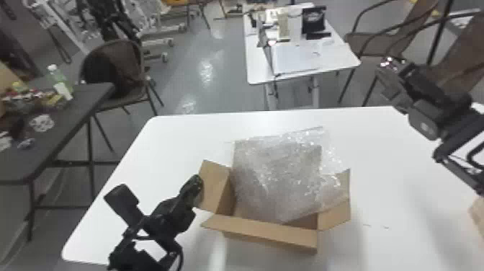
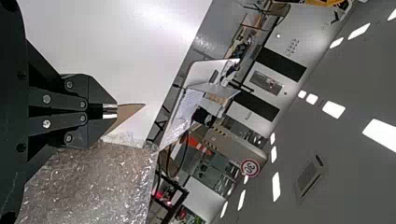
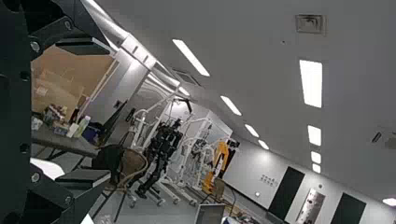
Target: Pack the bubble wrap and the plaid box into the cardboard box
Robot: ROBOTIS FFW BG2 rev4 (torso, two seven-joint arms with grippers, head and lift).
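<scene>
Wrap chokes the mouth; your roomiest side is 3 o'clock

Take the open brown cardboard box [image 1: 270, 234] as the dial, 12 pointing away from you. Crumpled clear bubble wrap [image 1: 281, 173] covers most of its opening and rises past the rim towards 12, blocking you from above. You get a narrow gap inside at 5. Flaps splay outward at 9, 6 and 4, so you must skirt them. The black left gripper [image 1: 197, 183] crowds the 9 o'clock flap. You have broad room over the white tabletop [image 1: 392, 158] at 3, below the raised black right gripper [image 1: 388, 77] at 2.
</scene>
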